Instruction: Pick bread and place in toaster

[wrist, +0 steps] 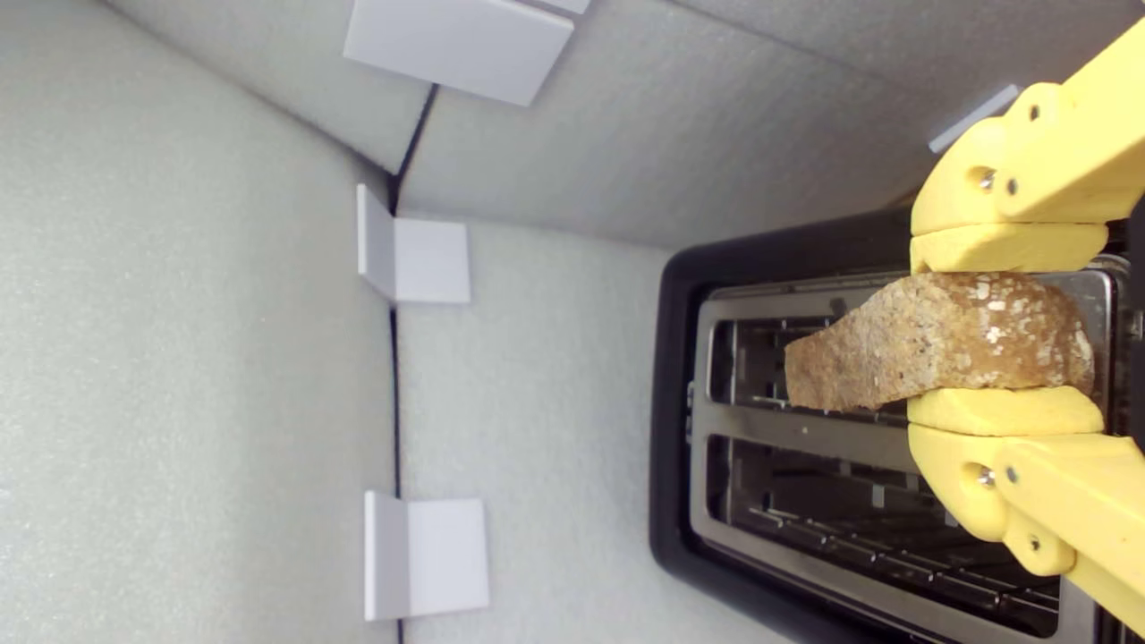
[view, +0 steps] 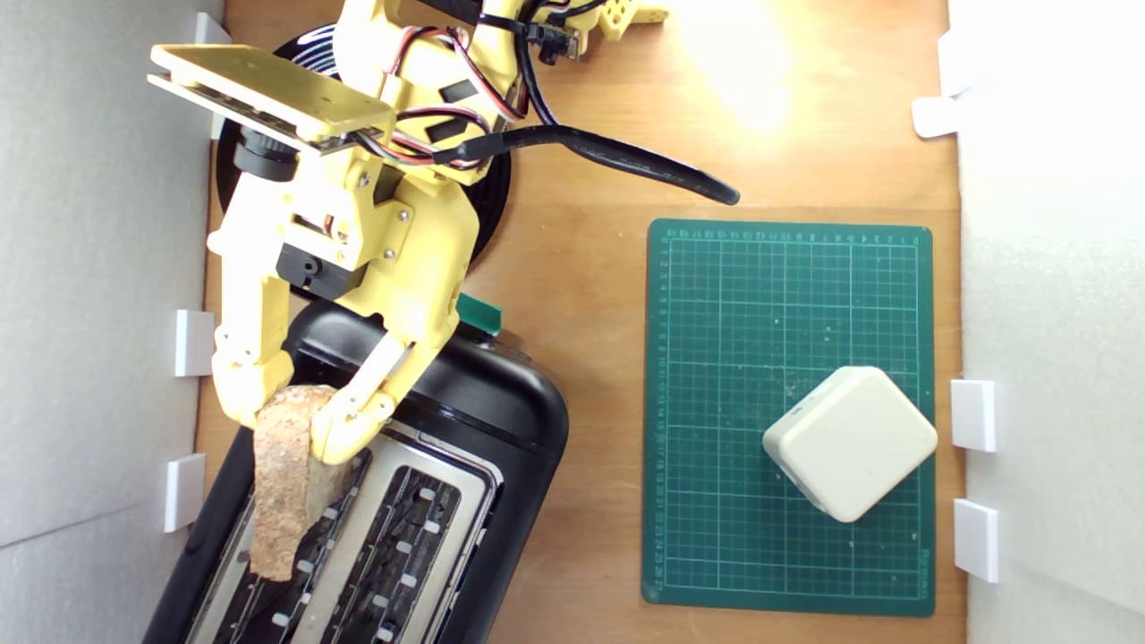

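Claw (view: 300,420) clamped on bread (view: 284,478), pinching crust end. Slice hangs edge-down over toaster (view: 501,420), above slot at exterior view's left. Long axis runs roughly along slot; far tip looks nearly at guides. Next move likely straight lowering, small alignment.

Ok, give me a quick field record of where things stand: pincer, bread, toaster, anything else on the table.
pincer: shut on the bread, above the toaster
bread: held crust-up, over the slot nearer the exterior view's left; whether it has entered the slot, cannot tell
toaster: other slot empty
cutting mat: green, exterior view's right
cream block: resting on the mat
black plate: mostly hidden behind the arm
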Motion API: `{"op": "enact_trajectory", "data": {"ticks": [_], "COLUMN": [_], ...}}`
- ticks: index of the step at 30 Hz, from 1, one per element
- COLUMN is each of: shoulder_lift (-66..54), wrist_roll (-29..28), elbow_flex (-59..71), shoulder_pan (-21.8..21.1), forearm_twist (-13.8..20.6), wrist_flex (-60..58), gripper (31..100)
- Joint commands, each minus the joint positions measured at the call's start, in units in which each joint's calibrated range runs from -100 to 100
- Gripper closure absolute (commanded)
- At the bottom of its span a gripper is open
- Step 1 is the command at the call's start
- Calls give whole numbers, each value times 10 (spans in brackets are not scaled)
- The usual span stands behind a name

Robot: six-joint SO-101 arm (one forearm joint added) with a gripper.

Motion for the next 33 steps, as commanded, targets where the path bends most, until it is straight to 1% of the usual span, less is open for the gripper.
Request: {"op": "enact_trajectory", "data": {"ticks": [1,5,10,17,21,24,33], "shoulder_lift": [1,13,34,55,64,84,123], "wrist_roll": [1,0,0,0,0,0,1], "elbow_flex": [-28,-28,-28,-28,-27,-27,-28], "shoulder_pan": [6,7,25,25,21,17,17], "forearm_twist": [2,2,-1,2,-3,2,1], "wrist_flex": [-13,-13,-13,-13,-13,-13,-13], "gripper": [707,707,707,707,707,707,707]}}
